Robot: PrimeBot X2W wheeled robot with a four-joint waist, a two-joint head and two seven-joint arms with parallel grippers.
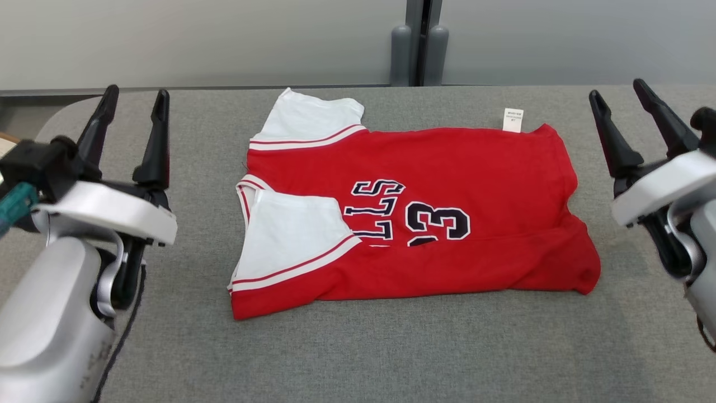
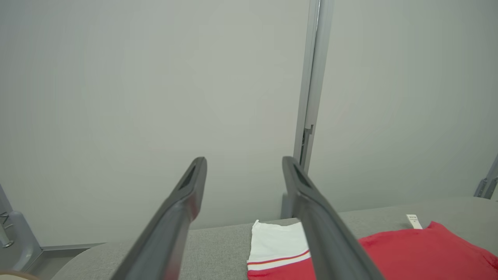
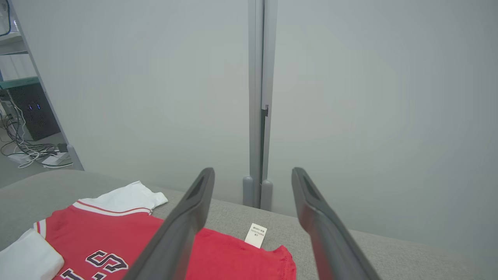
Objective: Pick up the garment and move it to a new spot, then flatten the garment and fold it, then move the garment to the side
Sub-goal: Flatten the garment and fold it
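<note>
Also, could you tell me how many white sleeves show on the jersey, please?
2. The far sleeve sticks out at the far left corner of the red jersey; the near sleeve lies folded over its front, beside the lettering. Neither looks hidden.

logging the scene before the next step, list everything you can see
jersey: 1, red with white sleeves, mid table
tag: 1, white, jersey's far right corner
table: 1, grey, under the jersey
wall: 2 panels, grey, behind the table
post: 1, grey, between the panels
cables: several, pale, floor, far left in right wrist view
left gripper: 1, dark, open, left of jersey
right gripper: 1, dark, open, right of jersey
</note>
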